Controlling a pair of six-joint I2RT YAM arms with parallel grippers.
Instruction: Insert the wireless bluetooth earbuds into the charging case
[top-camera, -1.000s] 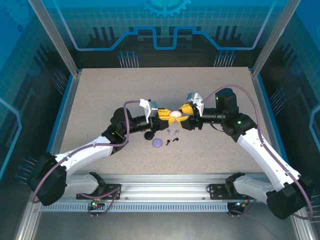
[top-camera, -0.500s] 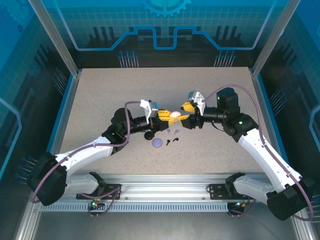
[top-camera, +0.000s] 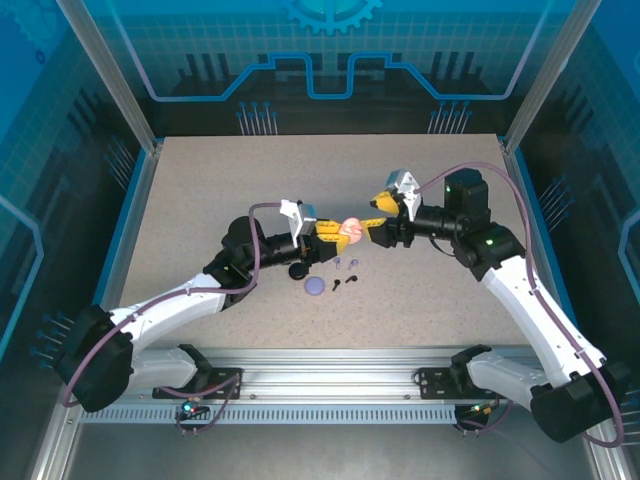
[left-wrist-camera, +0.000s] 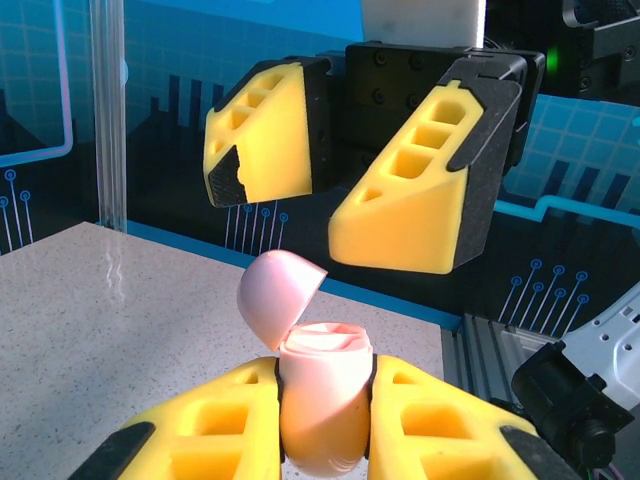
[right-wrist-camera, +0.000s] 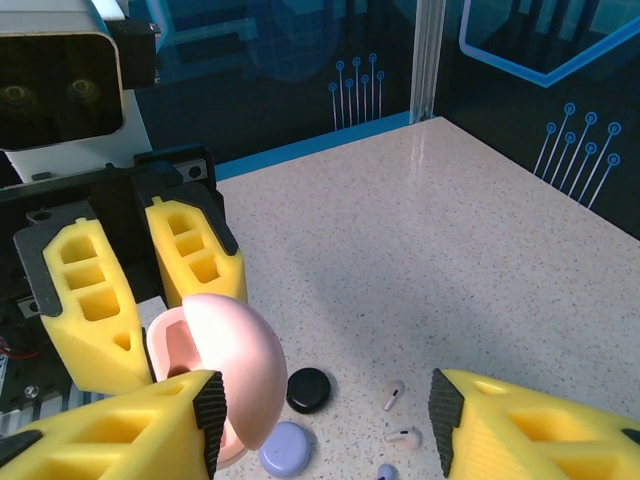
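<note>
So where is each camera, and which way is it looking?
Top external: above and behind the arms, looking down at the table; both arms show, left jaws holding the open pink charging case.
Left wrist: on the left arm, looking along its own jaws at the case; the right jaws hang open beyond.
Right wrist: on the right arm, looking down past its open jaws at the case, earbuds and left jaws.
Shared: all three show the pink case.

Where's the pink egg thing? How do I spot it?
Look at the middle of the speckled table, where the two arms meet. The left end effector grips the pink charging case, lid flipped open; the lavender case and black case lie loose on the table.
</note>
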